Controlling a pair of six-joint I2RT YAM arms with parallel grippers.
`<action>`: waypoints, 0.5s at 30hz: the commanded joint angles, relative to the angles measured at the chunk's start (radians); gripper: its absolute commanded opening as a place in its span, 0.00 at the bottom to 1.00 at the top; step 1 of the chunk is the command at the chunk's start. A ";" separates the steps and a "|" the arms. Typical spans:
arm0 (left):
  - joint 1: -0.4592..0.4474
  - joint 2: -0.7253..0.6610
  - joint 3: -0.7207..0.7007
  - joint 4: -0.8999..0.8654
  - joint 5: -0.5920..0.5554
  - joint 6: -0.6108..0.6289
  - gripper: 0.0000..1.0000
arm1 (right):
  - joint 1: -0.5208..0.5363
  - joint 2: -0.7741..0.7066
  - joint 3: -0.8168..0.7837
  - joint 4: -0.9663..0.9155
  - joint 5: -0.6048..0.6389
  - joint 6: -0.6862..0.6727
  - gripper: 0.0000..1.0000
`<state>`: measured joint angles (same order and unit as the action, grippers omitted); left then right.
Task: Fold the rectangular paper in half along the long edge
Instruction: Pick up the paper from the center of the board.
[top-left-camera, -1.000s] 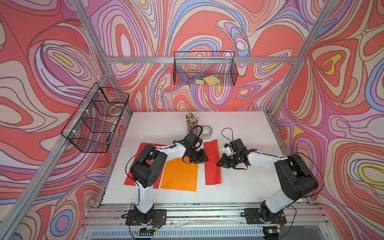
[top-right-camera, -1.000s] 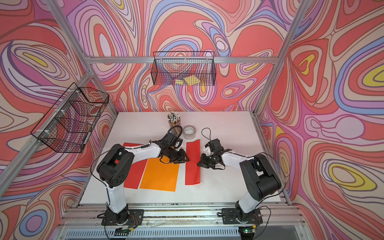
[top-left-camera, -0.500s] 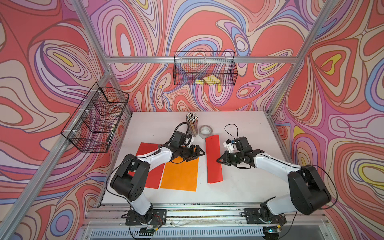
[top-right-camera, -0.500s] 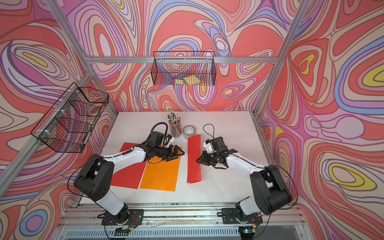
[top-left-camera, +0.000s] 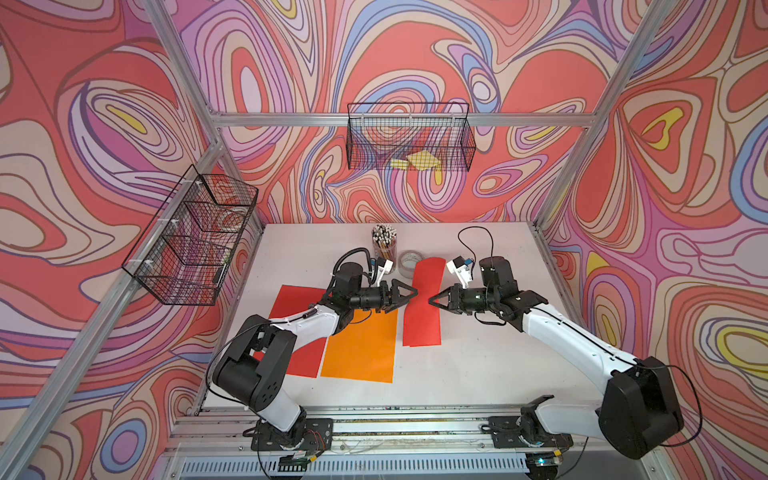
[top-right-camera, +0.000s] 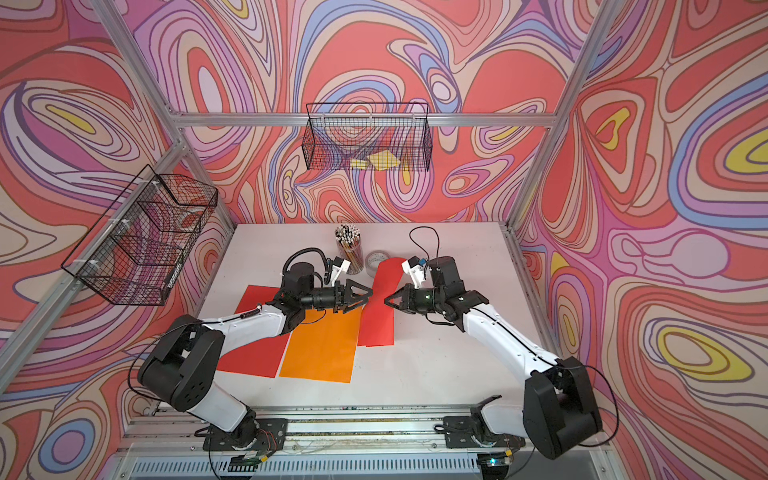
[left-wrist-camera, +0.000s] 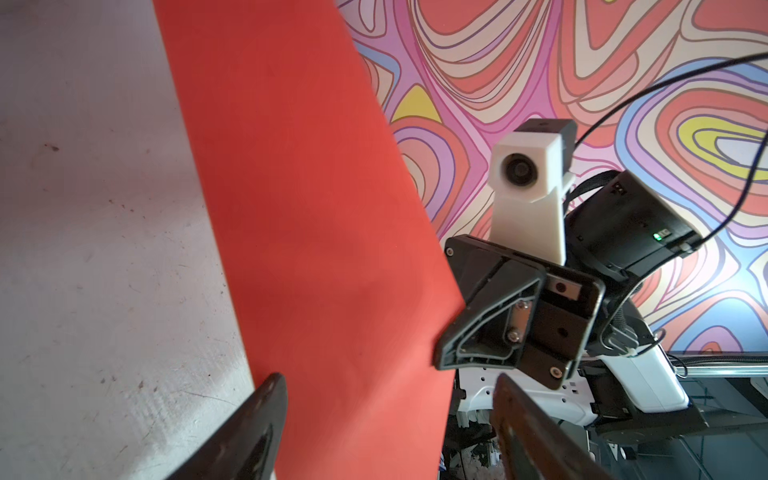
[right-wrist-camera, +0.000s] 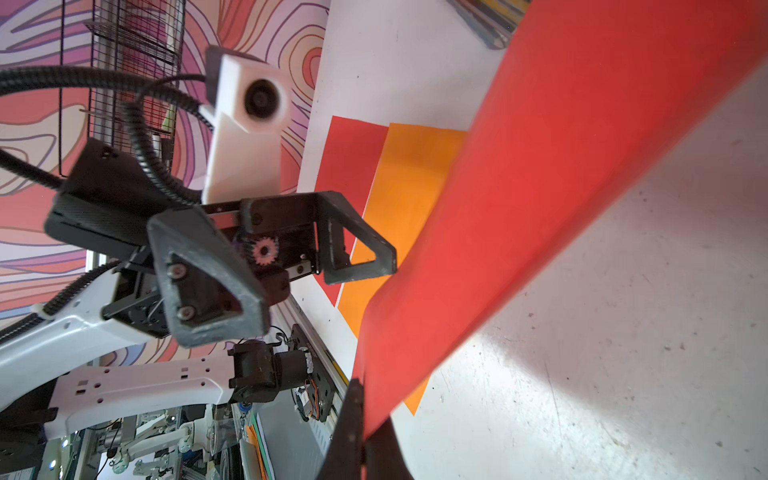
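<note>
Swirling pink, red and lilac walls (top-left-camera: 415, 62) are enclosing a white tabletop (top-left-camera: 478, 365), seen in both top views with the far wall at 12 o'clock. Two white-and-black arms are reaching in from the 6 o'clock rail toward the middle. A wire basket (top-left-camera: 409, 137) is hanging on the far wall, and another wire rack (top-left-camera: 191, 237) is hanging on the wall at 9 o'clock.

An orange sheet (top-left-camera: 361, 353) is lying flat at about 7 o'clock of the centre, beside a wide red sheet (top-left-camera: 305, 357) at 9 o'clock of it. The narrow red paper (top-left-camera: 422, 311) is stretching through the centre from 12 to 6 o'clock, just beside the orange sheet. Its middle is lifting off the tabletop and its 6 o'clock end is off it too.

The right gripper (top-left-camera: 432, 300) is coming in from 3 o'clock with its jaws closed tight, pinching the paper's long edge, as the right wrist view (right-wrist-camera: 363, 432) is showing. The left gripper (top-left-camera: 409, 296) is facing it from 9 o'clock with its jaws spread wide, one on each side of the paper's other edge, gripping nothing.

A pencil cup (top-left-camera: 384, 249) is standing at 11 o'clock of the paper's far end, and a tape roll (top-left-camera: 409, 264) is sitting just beside that end.
</note>
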<state>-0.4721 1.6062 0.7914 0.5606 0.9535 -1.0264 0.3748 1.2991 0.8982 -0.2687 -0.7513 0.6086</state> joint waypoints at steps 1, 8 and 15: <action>-0.001 0.013 0.026 -0.100 0.041 0.057 0.77 | -0.002 -0.027 0.023 0.016 -0.019 0.009 0.00; -0.001 -0.029 0.018 -0.245 0.012 0.138 0.78 | -0.002 -0.033 0.037 0.003 -0.017 0.000 0.00; -0.001 0.067 -0.040 0.365 0.073 -0.243 0.78 | -0.001 -0.019 0.030 0.022 -0.038 0.009 0.00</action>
<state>-0.4721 1.6264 0.7689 0.6048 0.9936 -1.0817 0.3748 1.2789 0.9066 -0.2615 -0.7708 0.6151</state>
